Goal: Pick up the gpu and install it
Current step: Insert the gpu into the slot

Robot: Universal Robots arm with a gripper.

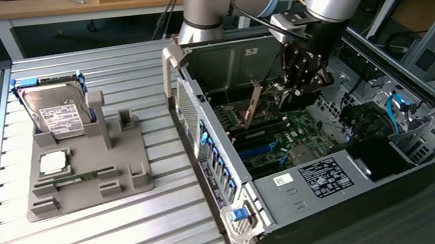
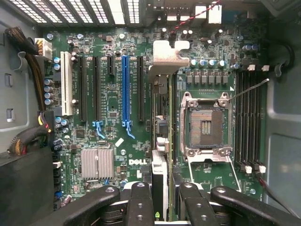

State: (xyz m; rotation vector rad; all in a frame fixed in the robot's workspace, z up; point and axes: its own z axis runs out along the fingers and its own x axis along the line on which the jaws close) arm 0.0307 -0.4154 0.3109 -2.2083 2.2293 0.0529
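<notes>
The gpu [image 1: 252,102] is a thin green-brown card standing on edge inside the open computer case, over the motherboard [image 1: 287,135]. My gripper [image 1: 294,94] reaches down into the case and is shut on the gpu. In the wrist view the gpu [image 2: 160,141] runs edge-on away from the gripper [image 2: 162,190], between the two black fingers [image 2: 141,197]. Its silver bracket [image 2: 167,54] sits at the far end near the case's rear wall. The card lies between a long black slot [image 2: 140,89] and the empty processor socket [image 2: 205,125]. Whether it is seated in a slot I cannot tell.
The case's walls [image 1: 201,130] and a drive bay [image 1: 390,156] with cables close in around the arm. On the slatted table at the exterior view's left, a grey holder [image 1: 91,183] carries a silver hard drive [image 1: 60,111], a processor chip [image 1: 54,162] and a memory stick [image 1: 81,176].
</notes>
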